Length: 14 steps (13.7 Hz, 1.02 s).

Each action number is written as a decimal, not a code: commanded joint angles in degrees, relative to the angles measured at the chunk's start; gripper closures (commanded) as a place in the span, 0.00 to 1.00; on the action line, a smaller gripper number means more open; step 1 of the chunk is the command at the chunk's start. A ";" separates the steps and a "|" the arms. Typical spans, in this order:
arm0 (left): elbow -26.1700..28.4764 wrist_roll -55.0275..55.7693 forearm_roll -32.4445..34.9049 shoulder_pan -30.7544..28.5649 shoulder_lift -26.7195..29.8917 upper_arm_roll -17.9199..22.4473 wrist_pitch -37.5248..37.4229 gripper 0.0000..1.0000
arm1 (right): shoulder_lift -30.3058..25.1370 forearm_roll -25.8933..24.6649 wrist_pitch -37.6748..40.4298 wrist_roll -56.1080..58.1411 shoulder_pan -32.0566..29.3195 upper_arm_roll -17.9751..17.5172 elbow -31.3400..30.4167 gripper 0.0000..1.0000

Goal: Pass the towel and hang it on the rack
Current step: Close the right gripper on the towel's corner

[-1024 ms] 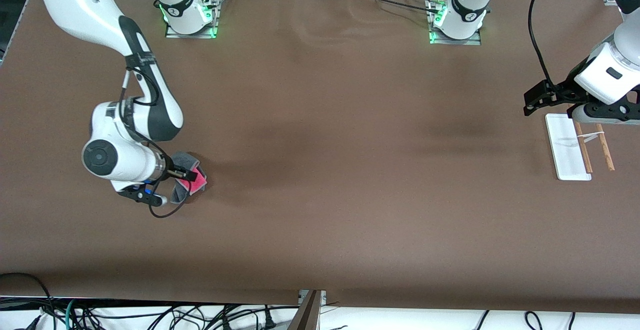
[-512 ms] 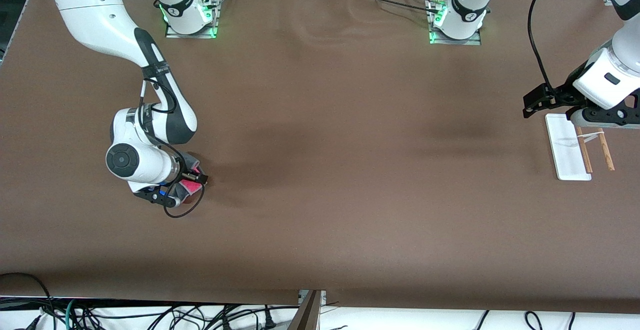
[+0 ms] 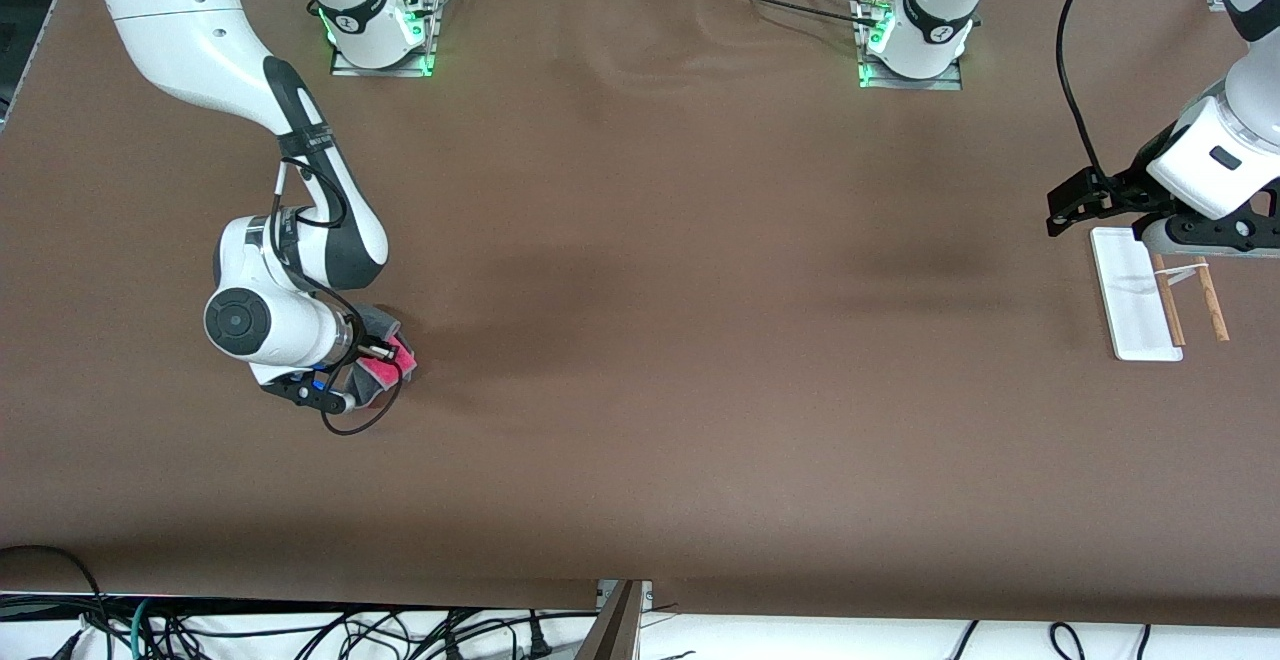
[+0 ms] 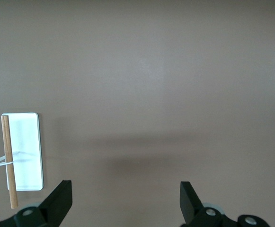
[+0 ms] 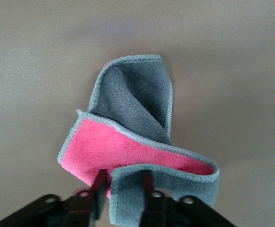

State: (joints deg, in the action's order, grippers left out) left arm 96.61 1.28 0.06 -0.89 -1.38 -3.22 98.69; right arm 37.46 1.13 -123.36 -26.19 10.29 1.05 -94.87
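In the front view, the right gripper (image 3: 385, 352) was seen low at the towel (image 3: 383, 364), which lay crumpled on the brown table (image 3: 640, 340) toward the right arm's end, its pink side partly shown beside grey folds. The fingers were largely hidden there by the wrist and a looping black cable (image 3: 350, 420). The left gripper (image 3: 1068, 202) was held in the air at the left arm's end, over the table just beside the rack (image 3: 1135, 295), whose white base lay flat with two wooden rods along it. Between towel and rack a wide stretch of table was seen.

In the left wrist view, the left gripper (image 4: 126, 201) was shown with its jaws spread wide and nothing between them, only table surface below. The rack (image 4: 26, 151) was seen off to one side, one rod (image 4: 8, 161) crossing its white base.

In the right wrist view, the right gripper (image 5: 123, 187) was shown with its jaws drawn in narrowly on a raised fold of the towel (image 5: 128, 137), grey edging lying between the two still closing fingers (image 5: 99, 187). The rest of the cloth was seen resting on the table, pink face upward and a grey flap standing above it.
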 commanded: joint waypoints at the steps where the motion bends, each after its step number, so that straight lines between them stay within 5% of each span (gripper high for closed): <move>1: -0.63 -0.22 -0.50 -0.96 -0.29 -0.82 -0.51 0.00 | -2.21 -0.34 0.22 0.79 -0.36 -0.25 -2.25 0.93; 3: -0.63 -0.22 -0.50 -0.96 -0.29 -0.82 -0.43 0.00 | -2.21 -0.26 0.58 0.70 -0.36 -0.25 -2.25 1.00; 9: -0.63 -0.22 -0.50 -0.96 -0.29 -0.82 -0.52 0.00 | -3.70 0.09 6.18 0.26 -0.01 -0.87 0.73 1.00; 14: -0.72 -0.22 -0.50 -1.05 -0.29 -0.82 -0.52 0.00 | -4.58 12.10 17.34 -2.01 0.43 -1.31 8.28 1.00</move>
State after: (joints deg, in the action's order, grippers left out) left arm 96.60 1.27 0.06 -1.08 -1.39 -3.22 98.69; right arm 33.28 8.83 -110.66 -26.57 10.79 0.09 -89.98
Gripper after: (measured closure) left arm 0.000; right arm 0.987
